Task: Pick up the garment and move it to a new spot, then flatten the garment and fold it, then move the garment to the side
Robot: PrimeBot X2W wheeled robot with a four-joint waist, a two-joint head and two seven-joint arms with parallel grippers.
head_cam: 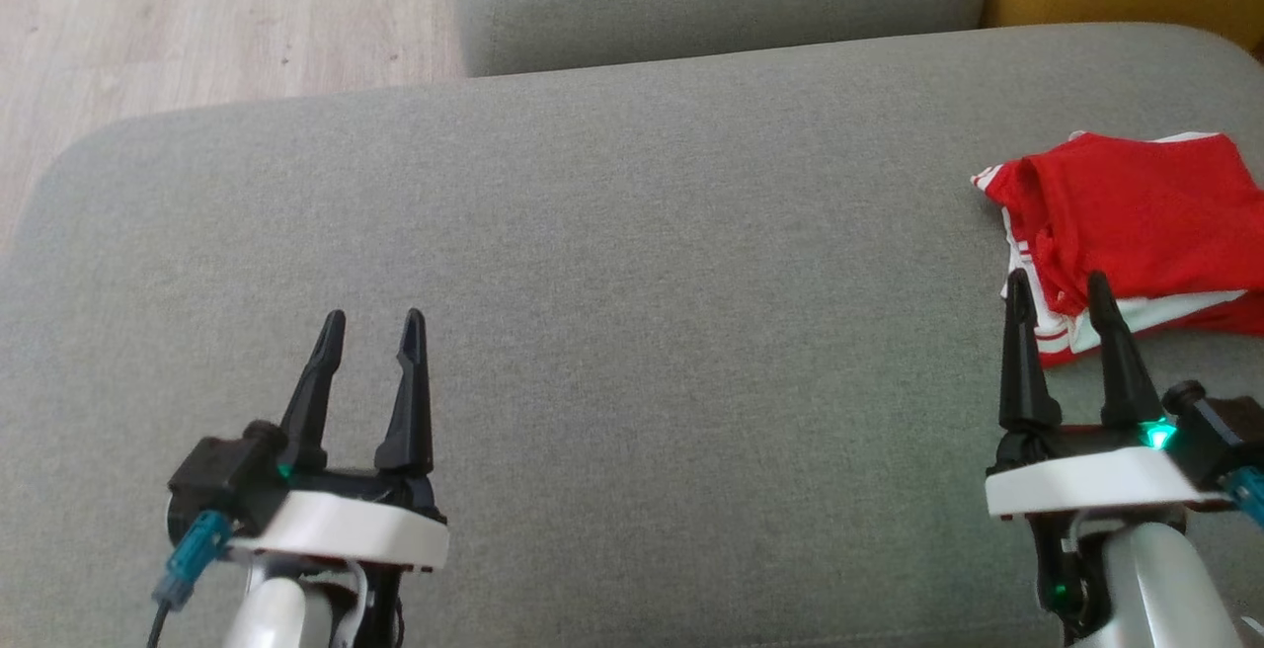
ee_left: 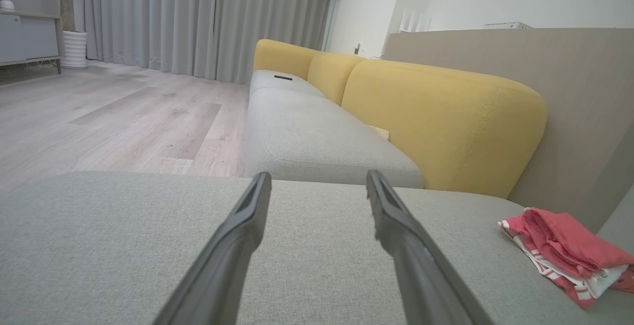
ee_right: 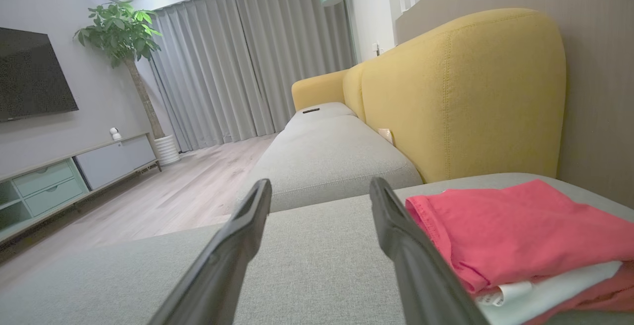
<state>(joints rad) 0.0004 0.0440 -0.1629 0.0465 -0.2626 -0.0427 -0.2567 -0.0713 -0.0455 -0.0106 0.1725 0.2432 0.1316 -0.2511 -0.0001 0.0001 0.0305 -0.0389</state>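
I see the folded red garment (head_cam: 1145,208) on the grey cushion (head_cam: 642,263) at the frame's right edge, just beside my right gripper (head_cam: 1057,284), whose fingers are spread and empty. My left gripper (head_cam: 374,318), lower left, gapes too, well apart from the garment.

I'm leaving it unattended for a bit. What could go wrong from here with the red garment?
1. The open right gripper sits at the near edge of the folded garment; a forward move could snag a layer and undo the fold.
2. The garment lies far to the right on the grey cushion; a sideways nudge might push it off.
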